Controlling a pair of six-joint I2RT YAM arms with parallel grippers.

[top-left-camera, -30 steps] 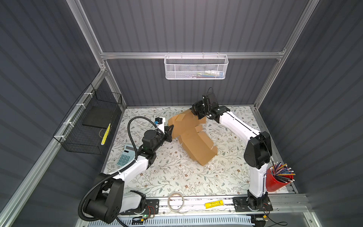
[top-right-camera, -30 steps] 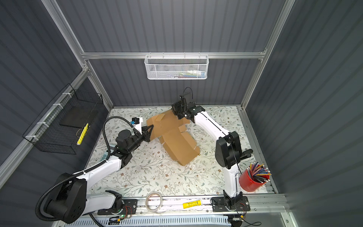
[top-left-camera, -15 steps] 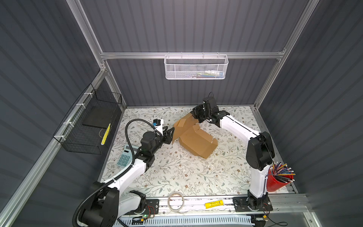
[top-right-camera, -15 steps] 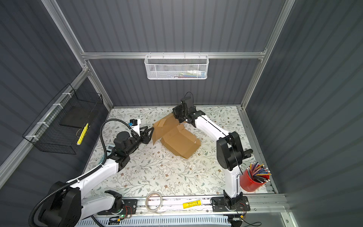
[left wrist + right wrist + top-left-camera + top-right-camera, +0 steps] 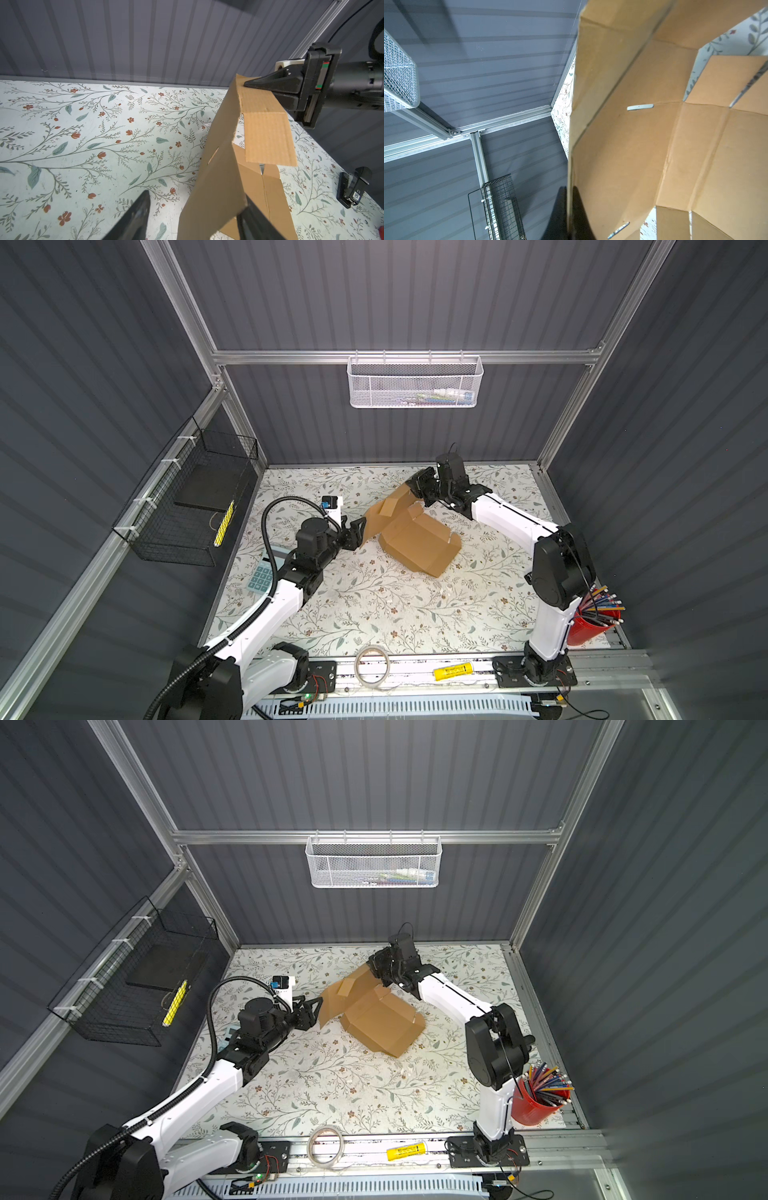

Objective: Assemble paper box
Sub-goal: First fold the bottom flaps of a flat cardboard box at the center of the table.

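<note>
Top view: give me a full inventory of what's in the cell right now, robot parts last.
paper box: one, brown, partly folded, rear middle of table
table: one, pale floral pattern, floor of cell
calculator: one, teal-grey, table's left edge, partly under left arm
tape roll: one, clear, front rail
tube: one, yellow, front rail beside the tape roll
cup of pencils: one, red, front right corner
mesh basket: one, white, back wall
wire basket: one, black, left wall
left hand: one, black, open around the box's left flap
right hand: one, black, shut on the box's rear flap
</note>
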